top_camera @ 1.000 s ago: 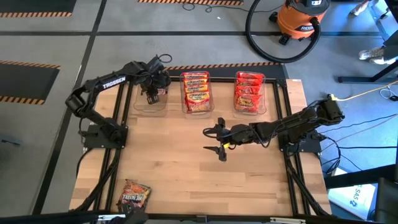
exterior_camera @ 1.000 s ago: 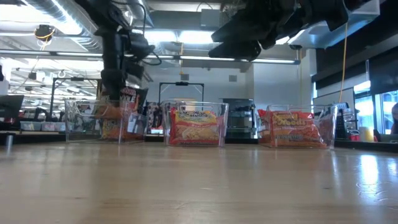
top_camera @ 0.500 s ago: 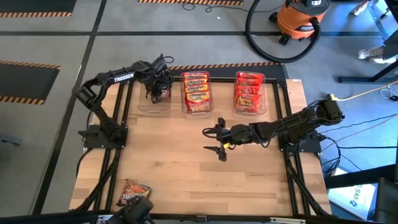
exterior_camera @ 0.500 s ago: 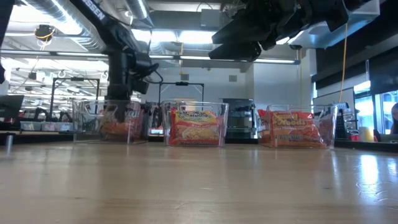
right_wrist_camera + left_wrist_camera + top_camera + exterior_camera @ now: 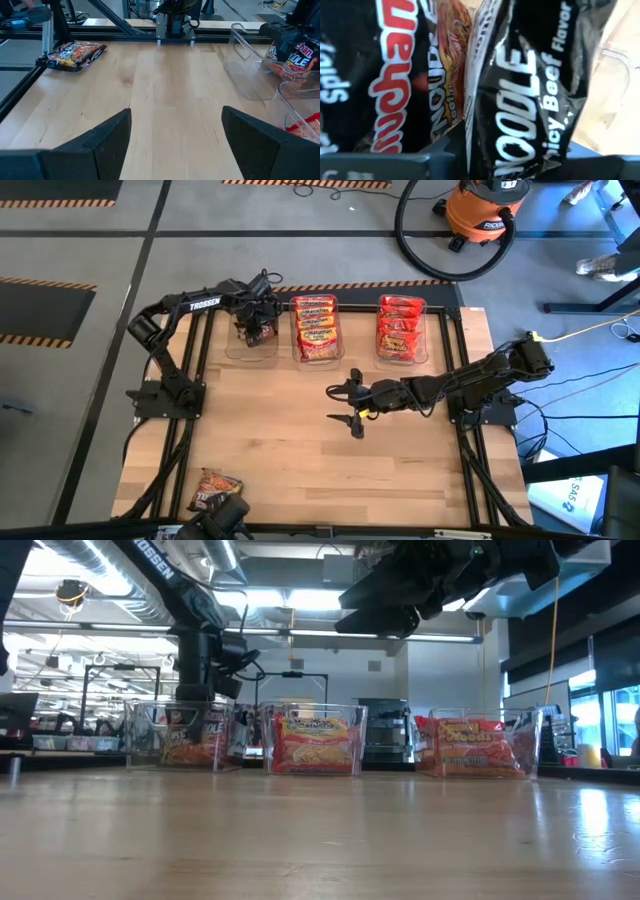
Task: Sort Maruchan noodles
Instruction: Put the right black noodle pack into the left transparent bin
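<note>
Reaching into the left tub (image 5: 250,340) at the table's (image 5: 300,450) far edge, the left gripper (image 5: 256,327) sits low among dark packets (image 5: 190,740). Its wrist view is filled with black wrappers (one reads "Beef Flavor") (image 5: 540,85) pressed right against the fingers (image 5: 385,165), and whether the jaws clamp one of them or have let go I cannot tell. From table height the tub shows dark and orange printing behind its clear wall, with the arm coming down into it from above.

Next along the far edge, the middle tub (image 5: 315,352) holds orange-yellow packets (image 5: 315,328) stacked flat. Beyond it, well apart, the right tub (image 5: 402,350) holds red packets (image 5: 400,328) (also stacked).

Near the table's middle, in front of the gap between those two tubs, the right gripper (image 5: 343,405) hangs above bare wood with its jaws spread wide and nothing between them; its wrist view shows both fingers (image 5: 107,135) apart over the boards.

One loose dark packet (image 5: 215,488) lies alone at the near left corner, well apart from both grippers, also seen in the right wrist view beside the frame rail (image 5: 20,90).
</note>
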Controlling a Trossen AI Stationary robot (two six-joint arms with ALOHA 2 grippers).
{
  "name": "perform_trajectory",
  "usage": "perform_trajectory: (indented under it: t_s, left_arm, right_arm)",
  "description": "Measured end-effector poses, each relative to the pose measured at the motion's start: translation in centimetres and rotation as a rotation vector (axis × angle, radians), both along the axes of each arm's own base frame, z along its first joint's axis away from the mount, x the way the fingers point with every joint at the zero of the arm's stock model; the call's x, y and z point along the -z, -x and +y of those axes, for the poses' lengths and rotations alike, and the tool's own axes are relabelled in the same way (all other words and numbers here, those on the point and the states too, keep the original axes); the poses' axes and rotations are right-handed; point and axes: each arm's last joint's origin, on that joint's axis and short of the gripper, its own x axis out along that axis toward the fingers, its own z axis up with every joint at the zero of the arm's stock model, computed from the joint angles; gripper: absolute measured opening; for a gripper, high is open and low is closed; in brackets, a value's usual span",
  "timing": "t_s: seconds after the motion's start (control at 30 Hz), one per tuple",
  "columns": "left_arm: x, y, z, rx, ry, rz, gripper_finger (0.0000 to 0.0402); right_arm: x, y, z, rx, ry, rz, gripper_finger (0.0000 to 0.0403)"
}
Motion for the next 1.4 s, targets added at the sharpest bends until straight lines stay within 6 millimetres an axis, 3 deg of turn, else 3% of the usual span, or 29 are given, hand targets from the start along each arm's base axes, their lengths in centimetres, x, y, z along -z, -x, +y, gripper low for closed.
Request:
perform_trajectory:
  t_s: [0.43, 0.63, 1.4]
  left_arm:
    - [-3.4, 0.8, -0.8, -0.008, -0.15, -0.014, 0.0159]
    - [-3.5, 0.8, -0.2, -0.016, -0.203, -0.027, 0.0157]
    - [-3.5, -0.2, -1.7, 0.011, -0.251, 0.096, 0.0156]
  right_arm:
    - [-0.3, -0.1, 0.0, -0.002, -0.004, -0.033, 0.0292]
    - [-0.3, -0.1, 0.0, -0.001, -0.005, -0.031, 0.0292]
    - [-0.3, -0.1, 0.0, -0.004, -0.008, -0.03, 0.0292]
